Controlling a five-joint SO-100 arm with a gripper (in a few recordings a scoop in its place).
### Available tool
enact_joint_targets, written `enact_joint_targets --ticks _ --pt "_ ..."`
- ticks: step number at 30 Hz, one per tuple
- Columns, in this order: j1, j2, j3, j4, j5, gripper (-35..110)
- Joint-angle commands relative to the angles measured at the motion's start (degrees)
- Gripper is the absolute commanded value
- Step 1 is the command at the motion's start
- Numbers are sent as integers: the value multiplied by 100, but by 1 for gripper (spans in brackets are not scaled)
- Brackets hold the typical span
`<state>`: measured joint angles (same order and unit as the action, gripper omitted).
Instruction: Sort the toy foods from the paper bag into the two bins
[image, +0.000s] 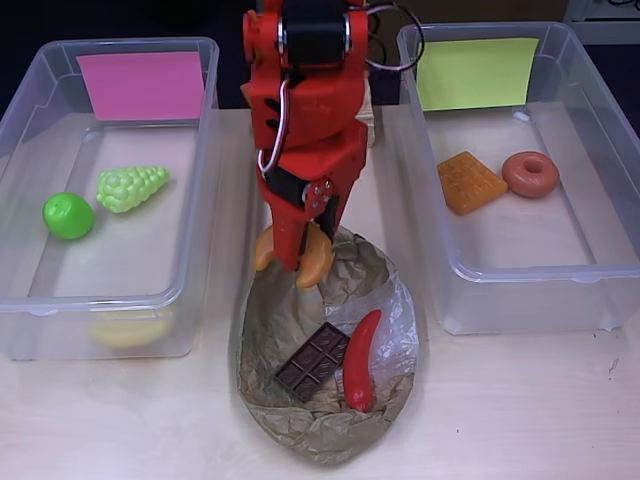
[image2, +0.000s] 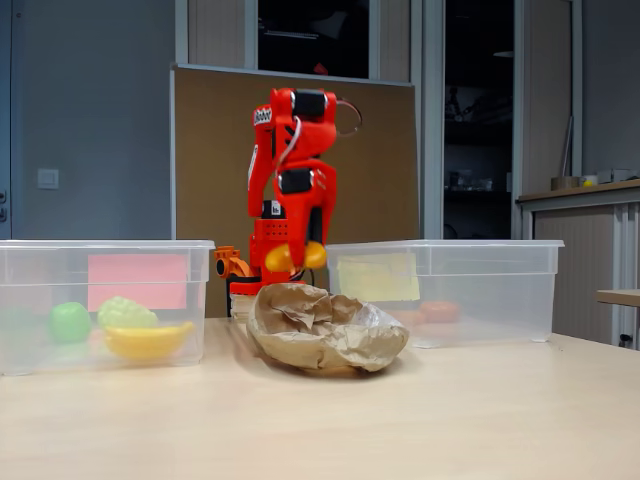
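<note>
Clamping one orange croissant (image: 293, 256), the jaws (image: 297, 262) of the red arm (image: 305, 110) hang closed on it just above the far rim of the paper bag (image: 290, 320); in the fixed view the croissant (image2: 295, 256) sits above the crumpled bag (image2: 325, 328), clear of it. One bag lies on the desk (image: 520, 410) between the two bins, and two toy foods lie in it: one dark chocolate bar (image: 312, 361) and, just to its right, one red chili (image: 361, 362) lying over the clear window patch. To the left in the overhead view stands the bin with the pink label (image: 142, 84), holding three pieces: one green apple (image: 68, 215), one bunch of light-green grapes (image: 131, 187) just right of the apple, and one yellow banana (image: 128, 330) against the near wall, seen blurred through the plastic. The fixed view shows those same three through the near wall, the banana (image2: 147, 340) in front. To the right stands the bin with the yellow-green label (image: 476, 72), holding two pieces: one orange waffle (image: 470, 182) and one brown donut (image: 530, 173) just to its right.
</note>
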<state>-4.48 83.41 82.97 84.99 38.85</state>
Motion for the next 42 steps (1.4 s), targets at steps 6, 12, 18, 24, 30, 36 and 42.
enact_joint_targets --ticks 6,12,18,24,30,36,42 --pt "-378 1222 -642 1863 1995 11" --pt "-1441 2092 -527 2021 4052 10" --pt "-2777 2575 -70 2021 6240 10" --pt "-4465 2575 387 1872 8596 10" --pt "-5625 1934 -35 1591 10740 10" --pt "-5941 1055 -791 1248 11338 14" --pt "-6126 308 -1547 1345 11470 37"
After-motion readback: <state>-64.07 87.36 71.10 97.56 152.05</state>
